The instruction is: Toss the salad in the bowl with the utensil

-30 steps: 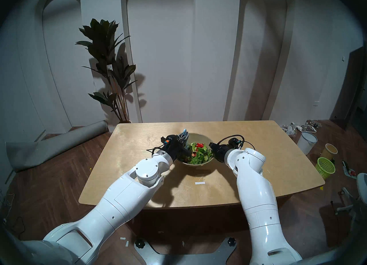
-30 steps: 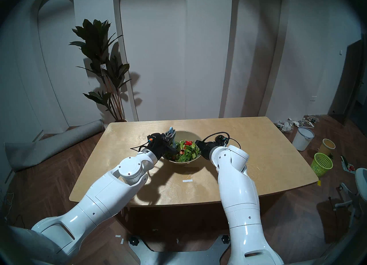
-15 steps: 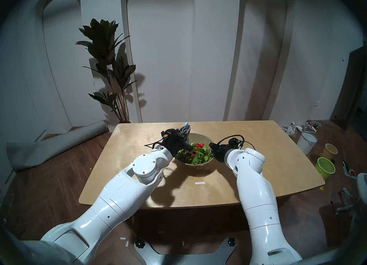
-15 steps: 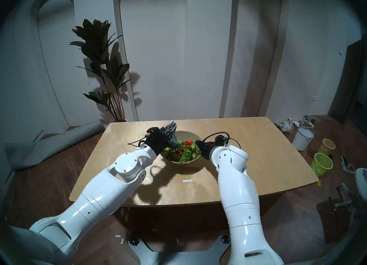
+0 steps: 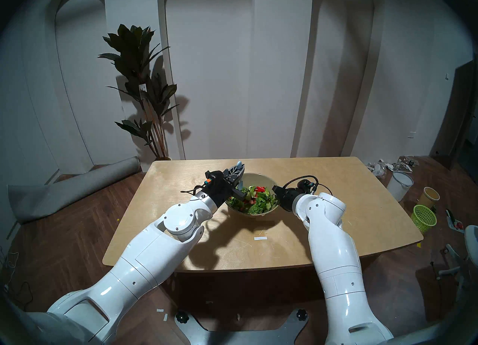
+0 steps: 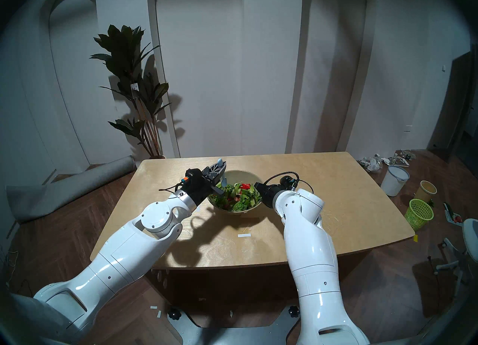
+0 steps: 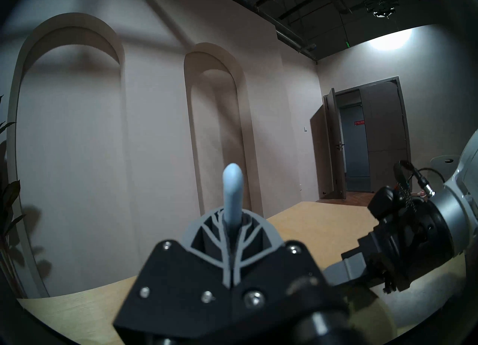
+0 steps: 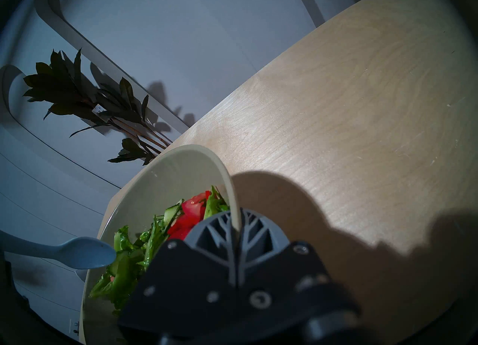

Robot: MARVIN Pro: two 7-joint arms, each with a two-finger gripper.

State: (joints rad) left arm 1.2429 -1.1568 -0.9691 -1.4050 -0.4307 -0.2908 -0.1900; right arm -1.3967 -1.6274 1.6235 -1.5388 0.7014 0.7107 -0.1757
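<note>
The salad (image 5: pixel 252 199) fills the bowl (image 5: pixel 261 178) mid-table (image 5: pixel 336 207). The left gripper (image 7: pixel 231 226) is clamped on the utensil (image 7: pixel 232 194), handle end poking above the fingers in its wrist view. The right wrist view shows the utensil's blue head at the salad's edge, and the right gripper (image 8: pixel 236 229) pinching the bowl's rim. The head views hide that grip behind the right arm.

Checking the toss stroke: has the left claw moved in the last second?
Yes. In the head views the left claw, shut on the utensil, has drifted left and up the picture, off the salad toward the bowl's left rim.
</note>
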